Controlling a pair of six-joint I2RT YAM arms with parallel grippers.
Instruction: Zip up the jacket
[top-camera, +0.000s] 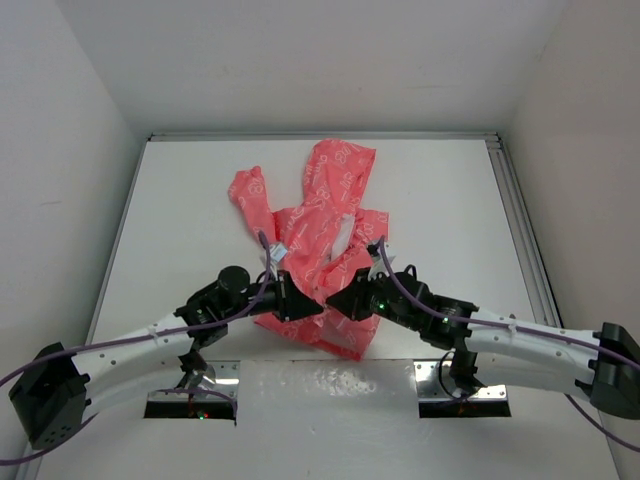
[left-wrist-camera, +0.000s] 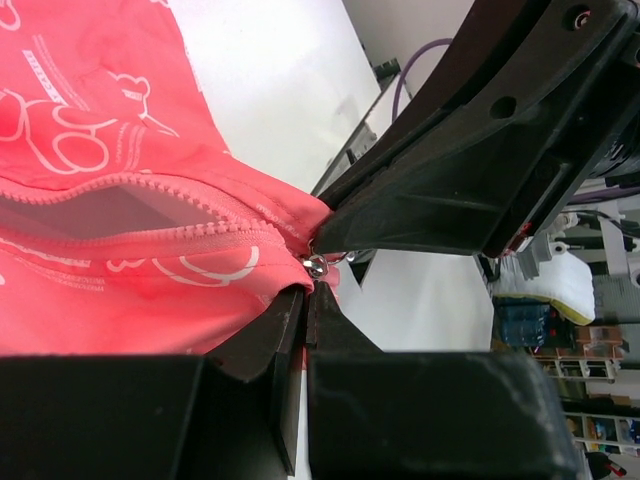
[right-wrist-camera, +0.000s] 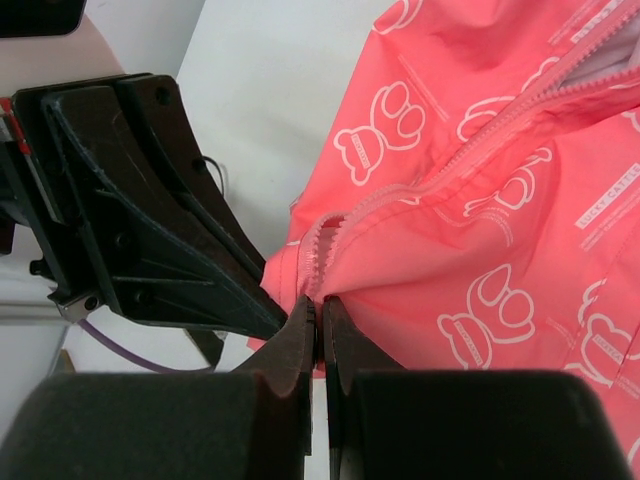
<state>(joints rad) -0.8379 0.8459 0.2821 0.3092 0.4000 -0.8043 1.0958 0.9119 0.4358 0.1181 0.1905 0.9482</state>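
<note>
I see left hand (left-wrist-camera: 308, 298) pinching jacket (top-camera: 322, 222) hem, 6 o'clock | right hand (right-wrist-camera: 318, 312) likewise | zipper (right-wrist-camera: 450, 175) unzipped

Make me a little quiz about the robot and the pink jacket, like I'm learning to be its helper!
1. Pick one: the jacket lies on A) a white table, B) a green chair, C) a wooden floor.
2. True or false: the zipper is closed all the way up.
3. Fill in: the number of arms whose jaws pinch the jacket is ___.

Key:
1. A.
2. False. The two rows of teeth lie apart.
3. Two. The left arm and the right arm both have their jaws shut on the jacket's edge.
</note>
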